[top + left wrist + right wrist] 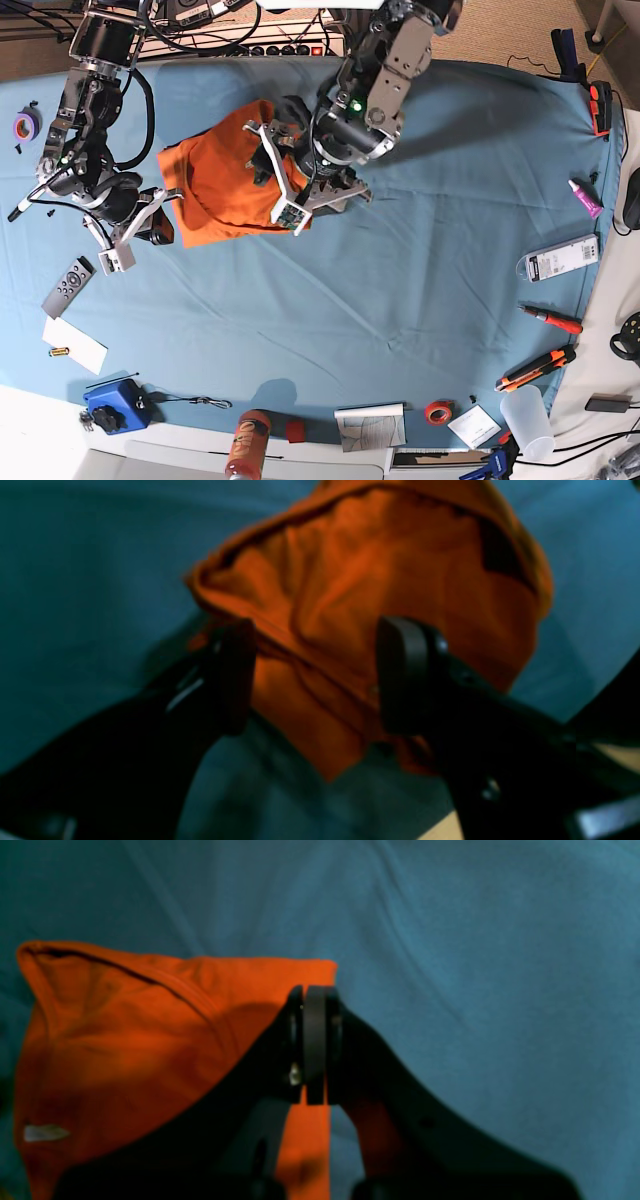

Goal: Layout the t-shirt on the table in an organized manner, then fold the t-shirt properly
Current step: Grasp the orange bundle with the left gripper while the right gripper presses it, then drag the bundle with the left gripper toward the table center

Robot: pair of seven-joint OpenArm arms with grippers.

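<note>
The orange t-shirt (pixel 215 185) lies bunched and partly folded on the teal table (pixel 420 260), left of centre at the back. My left gripper (pixel 320 680) is open well above it, its two dark fingers (pixel 405 675) clear of the t-shirt (pixel 350 580); in the base view the left gripper (pixel 275 175) sits at the shirt's right side. My right gripper (pixel 315 1040) is shut, pads pressed together, over the straight edge of the t-shirt (pixel 125 1040). A small white label (pixel 45 1132) shows on the cloth. In the base view the right gripper (pixel 160 222) is at the shirt's left edge.
A grey remote (pixel 68 285), white paper (pixel 75 345) and a blue device (pixel 115 405) lie at the left front. An orange bottle (pixel 245 445) and red tape roll (pixel 437 411) sit along the front edge. Cutters (pixel 540 370), a plastic cup (pixel 528 420) and a packet (pixel 558 260) line the right side.
</note>
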